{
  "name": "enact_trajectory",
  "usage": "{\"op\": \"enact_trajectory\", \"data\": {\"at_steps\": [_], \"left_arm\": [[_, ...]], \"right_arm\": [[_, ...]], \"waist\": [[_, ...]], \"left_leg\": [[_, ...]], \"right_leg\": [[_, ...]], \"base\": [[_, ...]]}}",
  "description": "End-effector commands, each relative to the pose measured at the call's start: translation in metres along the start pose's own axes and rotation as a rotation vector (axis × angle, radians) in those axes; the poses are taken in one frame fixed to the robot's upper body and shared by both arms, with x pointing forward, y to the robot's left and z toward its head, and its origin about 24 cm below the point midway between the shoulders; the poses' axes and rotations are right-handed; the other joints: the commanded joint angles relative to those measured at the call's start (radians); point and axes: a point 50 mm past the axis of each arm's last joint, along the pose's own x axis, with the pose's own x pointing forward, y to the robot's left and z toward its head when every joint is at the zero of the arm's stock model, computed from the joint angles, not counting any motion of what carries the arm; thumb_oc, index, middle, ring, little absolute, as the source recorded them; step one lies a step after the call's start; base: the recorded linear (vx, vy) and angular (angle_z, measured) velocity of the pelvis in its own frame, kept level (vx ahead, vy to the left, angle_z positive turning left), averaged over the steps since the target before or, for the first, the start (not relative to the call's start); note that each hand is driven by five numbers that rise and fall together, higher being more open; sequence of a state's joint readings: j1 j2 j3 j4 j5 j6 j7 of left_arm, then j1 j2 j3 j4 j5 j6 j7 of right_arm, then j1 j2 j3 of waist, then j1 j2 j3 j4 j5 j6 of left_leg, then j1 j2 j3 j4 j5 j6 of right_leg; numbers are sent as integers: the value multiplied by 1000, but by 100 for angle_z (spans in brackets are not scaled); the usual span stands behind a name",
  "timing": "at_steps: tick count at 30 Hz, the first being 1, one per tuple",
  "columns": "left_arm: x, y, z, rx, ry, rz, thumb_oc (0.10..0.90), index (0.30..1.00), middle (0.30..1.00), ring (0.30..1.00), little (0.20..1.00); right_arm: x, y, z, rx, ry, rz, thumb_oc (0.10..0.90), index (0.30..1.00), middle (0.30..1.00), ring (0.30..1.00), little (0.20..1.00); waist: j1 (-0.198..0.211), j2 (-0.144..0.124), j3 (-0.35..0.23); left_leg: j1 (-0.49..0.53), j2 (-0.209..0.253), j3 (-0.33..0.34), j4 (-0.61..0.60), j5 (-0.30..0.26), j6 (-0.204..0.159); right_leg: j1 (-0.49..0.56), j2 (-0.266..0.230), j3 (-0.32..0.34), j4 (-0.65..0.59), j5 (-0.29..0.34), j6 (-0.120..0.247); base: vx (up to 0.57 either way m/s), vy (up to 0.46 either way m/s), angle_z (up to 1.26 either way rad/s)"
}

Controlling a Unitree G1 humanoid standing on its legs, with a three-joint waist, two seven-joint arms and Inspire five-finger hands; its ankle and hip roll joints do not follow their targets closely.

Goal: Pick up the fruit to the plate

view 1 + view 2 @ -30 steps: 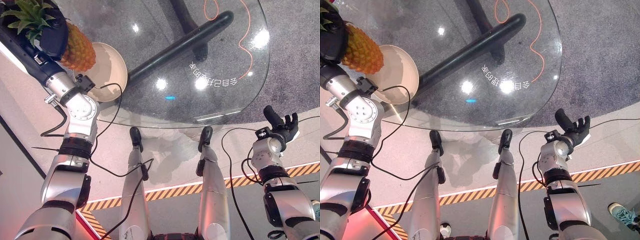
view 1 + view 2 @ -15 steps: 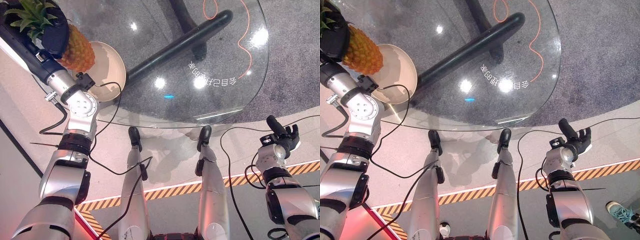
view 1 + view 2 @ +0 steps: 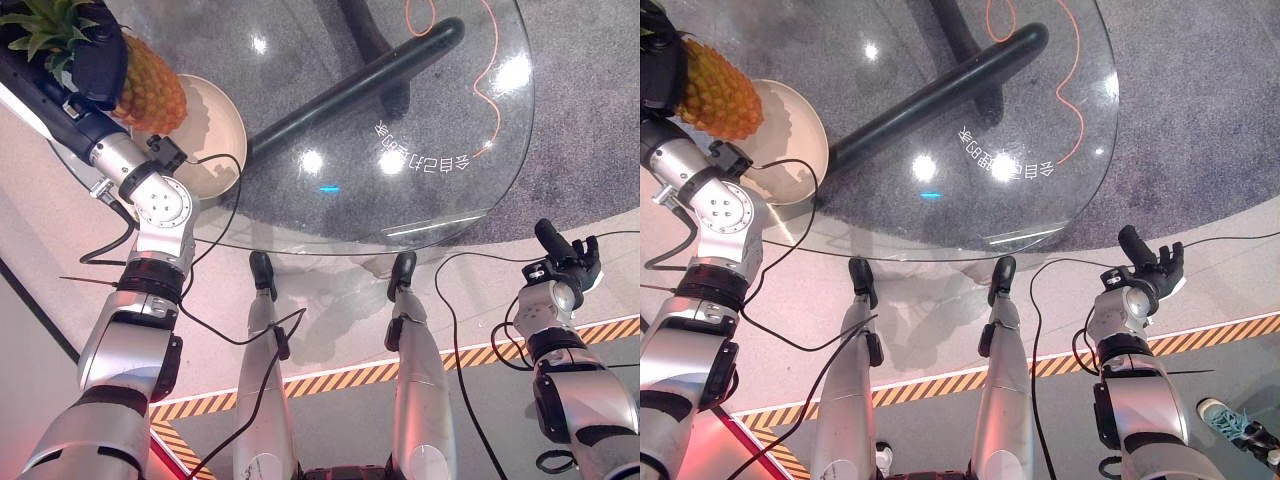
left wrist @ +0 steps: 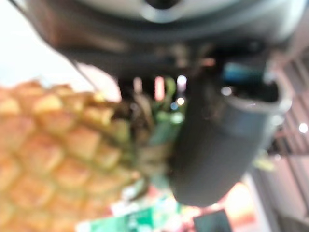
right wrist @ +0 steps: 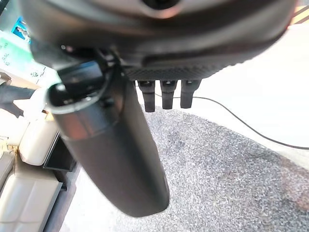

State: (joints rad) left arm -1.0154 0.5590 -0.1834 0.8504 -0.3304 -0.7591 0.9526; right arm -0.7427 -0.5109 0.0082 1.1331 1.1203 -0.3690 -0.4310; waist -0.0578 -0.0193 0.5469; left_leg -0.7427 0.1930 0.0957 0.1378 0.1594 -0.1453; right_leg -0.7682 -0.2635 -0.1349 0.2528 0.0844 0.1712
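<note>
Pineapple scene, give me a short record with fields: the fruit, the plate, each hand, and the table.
fruit: pineapple, held over the plate's edge
plate: cream plate on the table's left part
left hand: left hand curled round the pineapple near its leafy crown
right hand: right hand off the table, fingers relaxed, holding nothing
table: round glass table

The pineapple hangs in the left hand, fingers wrapped round its neck just under the green crown (golden, scaly skin), body tilted out over the cream plate, whose near rim sits just below that hand.
</note>
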Motion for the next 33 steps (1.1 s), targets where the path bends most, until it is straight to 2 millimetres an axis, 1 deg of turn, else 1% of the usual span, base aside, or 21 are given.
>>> {"op": "enact_trajectory", "data": {"at_steps": [1, 12, 25, 26, 27, 28, 29, 32, 33], "left_arm": [[50, -7, 58, -223, -248, 110, 100, 300, 300, 300, 200], [51, -7, 56, -199, -249, 99, 100, 300, 300, 300, 200], [54, -8, 50, -165, -217, 79, 100, 300, 300, 300, 200], [54, -7, 49, -164, -215, 76, 136, 331, 331, 331, 236], [54, -7, 48, -156, -214, 69, 210, 394, 394, 394, 310], [54, -7, 48, -156, -214, 69, 210, 394, 394, 394, 310], [54, -7, 48, -155, -211, 67, 254, 432, 432, 432, 354], [53, -7, 46, -155, -203, 61, 344, 509, 509, 509, 444], [52, -8, 46, -156, -201, 61, 361, 524, 524, 524, 461]], "right_arm": [[7, -11, 22, 33, -99, -36, 800, 900, 900, 900, 900], [6, -1, 24, 50, -107, -15, 800, 900, 900, 900, 900], [5, 4, 24, 56, -108, 5, 800, 900, 900, 900, 900], [5, 5, 24, 57, -107, 5, 800, 900, 900, 900, 900], [5, 4, 24, 58, -107, 6, 800, 900, 900, 900, 900], [5, 4, 24, 58, -107, 6, 800, 900, 900, 900, 900], [5, 4, 24, 58, -108, 5, 800, 900, 900, 900, 900], [5, 5, 24, 64, -109, 10, 800, 900, 900, 900, 900], [5, 7, 25, 65, -110, 13, 800, 900, 900, 900, 900]], "waist": [[21, -53, -27], [18, -57, -27], [11, -64, -27], [11, -64, -27], [12, -64, -27], [12, -64, -27], [12, -64, -27], [12, -65, -27], [12, -66, -27]], "left_leg": [[-27, -10, -12, 119, -94, 8], [-40, -9, -13, 124, -97, 8], [-45, -8, -11, 125, -99, 6], [-45, -8, -11, 125, -99, 6], [-45, -9, -11, 125, -99, 7], [-45, -9, -11, 125, -99, 7], [-47, -9, -12, 126, -99, 7], [-51, -8, -12, 126, -99, 6], [-49, -9, -11, 124, -99, 5]], "right_leg": [[21, 34, -55, -19, 7, -9], [13, 37, -55, -20, 4, -12], [11, 43, -52, -26, 4, -13], [11, 43, -52, -27, 4, -13], [11, 45, -52, -25, 3, -13], [11, 45, -52, -25, 3, -13], [10, 46, -52, -25, 3, -14], [8, 47, -52, -25, 2, -14], [10, 48, -53, -27, 2, -14]], "base": [[0, 0, 0], [0, 0, 0], [0, 0, 0], [0, 0, 0], [0, 0, 0], [0, 0, 0], [0, 0, 0], [0, 0, 0], [0, 0, 0]]}}
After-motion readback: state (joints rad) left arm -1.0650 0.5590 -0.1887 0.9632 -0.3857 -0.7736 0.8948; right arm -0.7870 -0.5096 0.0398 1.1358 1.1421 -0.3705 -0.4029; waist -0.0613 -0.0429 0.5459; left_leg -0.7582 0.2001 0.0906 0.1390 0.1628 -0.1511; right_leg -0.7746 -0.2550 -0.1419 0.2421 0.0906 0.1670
